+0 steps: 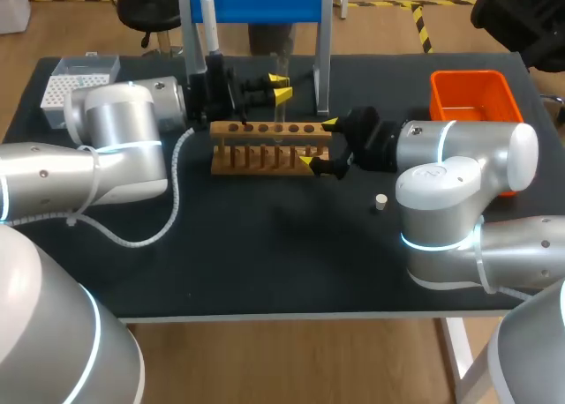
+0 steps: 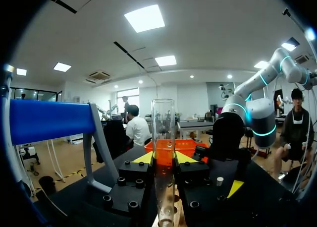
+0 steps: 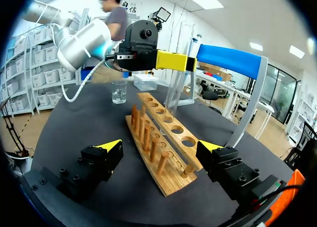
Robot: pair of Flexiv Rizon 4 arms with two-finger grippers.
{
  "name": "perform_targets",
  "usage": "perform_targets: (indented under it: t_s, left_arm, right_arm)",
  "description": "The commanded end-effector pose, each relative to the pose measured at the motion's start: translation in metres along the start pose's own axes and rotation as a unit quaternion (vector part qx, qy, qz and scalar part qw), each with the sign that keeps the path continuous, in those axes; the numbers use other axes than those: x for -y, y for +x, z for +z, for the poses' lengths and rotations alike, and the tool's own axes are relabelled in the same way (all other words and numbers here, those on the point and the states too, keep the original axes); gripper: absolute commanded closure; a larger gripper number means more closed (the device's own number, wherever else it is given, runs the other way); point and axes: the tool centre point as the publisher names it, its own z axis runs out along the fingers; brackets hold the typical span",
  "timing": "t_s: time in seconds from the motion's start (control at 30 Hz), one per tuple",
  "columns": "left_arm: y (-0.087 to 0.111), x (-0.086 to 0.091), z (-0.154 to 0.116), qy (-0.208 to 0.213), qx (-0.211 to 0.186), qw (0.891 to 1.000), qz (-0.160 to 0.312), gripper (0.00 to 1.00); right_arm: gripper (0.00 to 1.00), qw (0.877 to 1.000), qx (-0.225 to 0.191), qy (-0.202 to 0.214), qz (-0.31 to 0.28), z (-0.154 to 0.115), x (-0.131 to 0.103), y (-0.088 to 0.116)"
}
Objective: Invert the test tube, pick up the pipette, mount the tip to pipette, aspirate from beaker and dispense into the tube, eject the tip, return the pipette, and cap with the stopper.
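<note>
Notably, the test tube (image 2: 163, 120) is cut off at its lower end in the left wrist view, and in the head view the clear glass is barely made out under the left gripper (image 1: 280, 86). It cannot be told whether the tube's bottom sits in a hole of the wooden rack (image 1: 269, 145) or just over it. The beaker (image 3: 119, 92) is seen only in the right wrist view, past the rack's far end. The tube is held upright, mouth up, clamped from both sides between the left fingers (image 2: 143, 158). The right gripper (image 3: 161, 147) is spread wide, one finger on each side of the rack's near end. The finger on the beaker's side is clearly apart from the wood. The table (image 1: 265, 263) is covered in black. The pipette (image 1: 209, 20) is hung on the blue-barred stand (image 1: 265, 3) behind the rack. A white tip box (image 1: 75, 85) is placed at the far left corner. An orange bin (image 1: 470, 100) at the far right is partly covered by the right arm. The stopper (image 1: 380, 201) is set on the black surface just beside that arm.
</note>
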Motion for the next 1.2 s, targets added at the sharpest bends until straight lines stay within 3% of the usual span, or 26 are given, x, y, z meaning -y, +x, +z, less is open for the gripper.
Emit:
perform_targets:
  t_s: [0.03, 1.2]
  left_arm:
    - [-0.001, -0.006, 0.002, 0.004, 0.001, 1.000, 0.001, 1.00]
    - [0.003, -0.034, -0.001, 0.015, 0.004, 1.000, 0.010, 1.00]
  right_arm:
    - [0.00, 1.000, 0.000, -0.001, 0.000, 0.000, 0.001, 0.000]
    - [0.00, 1.000, 0.000, -0.001, 0.000, 0.000, 0.001, 0.000]
